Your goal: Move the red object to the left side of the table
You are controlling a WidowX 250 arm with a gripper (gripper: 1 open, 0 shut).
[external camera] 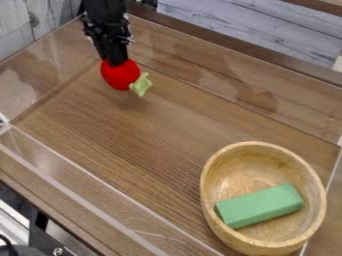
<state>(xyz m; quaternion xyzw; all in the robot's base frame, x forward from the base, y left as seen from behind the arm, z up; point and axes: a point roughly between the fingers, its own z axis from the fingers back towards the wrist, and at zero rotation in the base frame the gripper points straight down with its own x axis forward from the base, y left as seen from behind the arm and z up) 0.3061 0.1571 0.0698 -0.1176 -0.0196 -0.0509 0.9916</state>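
The red object, a small round toy fruit with a light-green leaf piece at its lower right, hangs low over the far left part of the table. My gripper comes down from the top edge of the picture, black, pointing steeply downward, and is shut on the top of the red object. Whether the fruit touches the wood cannot be told from this view.
A round wooden bowl stands at the near right with a green rectangular block inside it. Low clear acrylic walls border the table on the left and front. A white plank wall runs behind.
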